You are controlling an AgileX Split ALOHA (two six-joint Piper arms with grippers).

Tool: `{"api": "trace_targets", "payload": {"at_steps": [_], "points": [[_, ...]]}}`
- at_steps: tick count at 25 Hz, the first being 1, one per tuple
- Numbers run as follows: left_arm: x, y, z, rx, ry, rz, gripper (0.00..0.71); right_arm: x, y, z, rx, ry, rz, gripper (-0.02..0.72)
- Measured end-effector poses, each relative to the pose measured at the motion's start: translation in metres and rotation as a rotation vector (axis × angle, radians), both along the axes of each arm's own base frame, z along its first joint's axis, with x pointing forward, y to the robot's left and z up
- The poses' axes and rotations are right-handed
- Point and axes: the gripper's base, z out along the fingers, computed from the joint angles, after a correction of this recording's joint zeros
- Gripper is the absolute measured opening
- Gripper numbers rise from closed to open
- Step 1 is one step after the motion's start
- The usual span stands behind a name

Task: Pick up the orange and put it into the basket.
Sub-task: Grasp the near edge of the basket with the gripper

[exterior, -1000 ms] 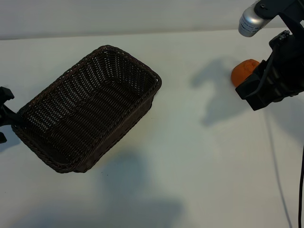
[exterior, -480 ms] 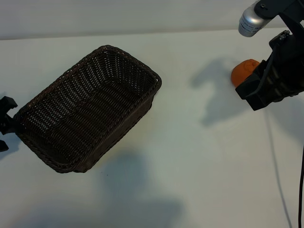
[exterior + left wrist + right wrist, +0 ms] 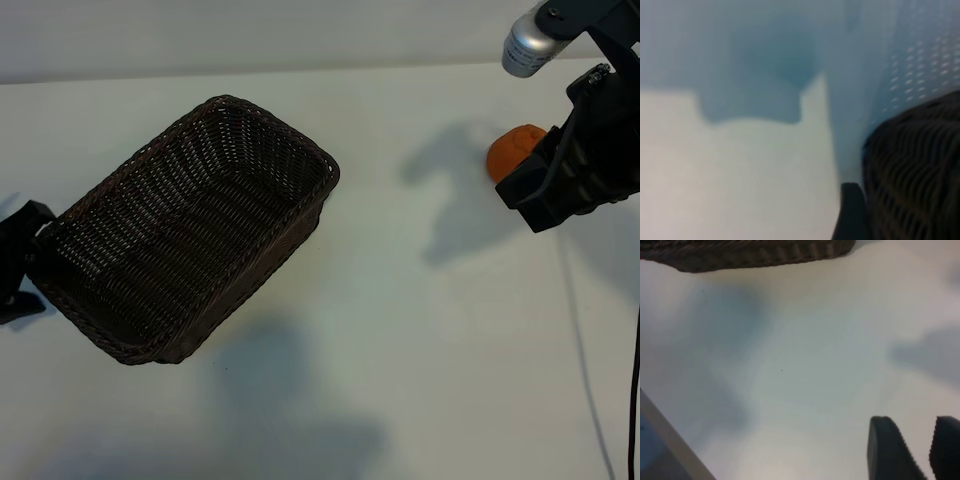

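The dark-brown wicker basket (image 3: 190, 230) lies slantwise on the white table, left of the middle. The orange (image 3: 512, 150) rests at the far right, partly hidden behind my right arm (image 3: 575, 170), which hangs over it. In the right wrist view my right gripper (image 3: 916, 442) is open with a narrow gap and nothing between its fingers; the orange does not show there. My left gripper (image 3: 22, 265) is at the table's left edge, right by the basket's left end. One left finger (image 3: 852, 215) stands just outside the basket wall (image 3: 915, 175), and the gripper is open.
The white table (image 3: 420, 330) stretches between basket and orange, crossed by arm shadows. A cable (image 3: 632, 400) hangs along the right edge. The table's back edge meets a pale wall (image 3: 300, 35).
My left gripper has slid in from the left edge toward the basket's left end. The basket, the orange and the right arm have stayed put.
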Motion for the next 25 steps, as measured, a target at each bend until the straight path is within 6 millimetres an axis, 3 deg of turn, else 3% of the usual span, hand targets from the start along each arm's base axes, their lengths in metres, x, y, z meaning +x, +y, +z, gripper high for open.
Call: {"api": "trace_targets", "payload": {"at_steps": [7, 16, 19, 22, 25], "points": [[0.006, -0.002, -0.014, -0.037, 0.008, -0.037, 0.538, 0.001, 0.000, 0.001, 0.003, -0.012, -0.005, 0.248], [0.011, -0.027, -0.021, -0.066, 0.025, -0.108, 0.525, 0.001, 0.000, 0.001, 0.003, -0.014, -0.006, 0.248], [0.011, -0.027, -0.021, -0.062, 0.026, -0.115, 0.412, 0.001, 0.000, 0.001, 0.003, -0.014, -0.006, 0.248], [0.010, -0.026, -0.022, -0.039, 0.028, -0.138, 0.199, 0.001, 0.000, 0.001, 0.003, -0.014, -0.006, 0.248], [0.007, -0.029, -0.021, -0.038, 0.039, -0.220, 0.177, 0.001, 0.000, 0.001, 0.003, -0.014, -0.006, 0.248]]}}
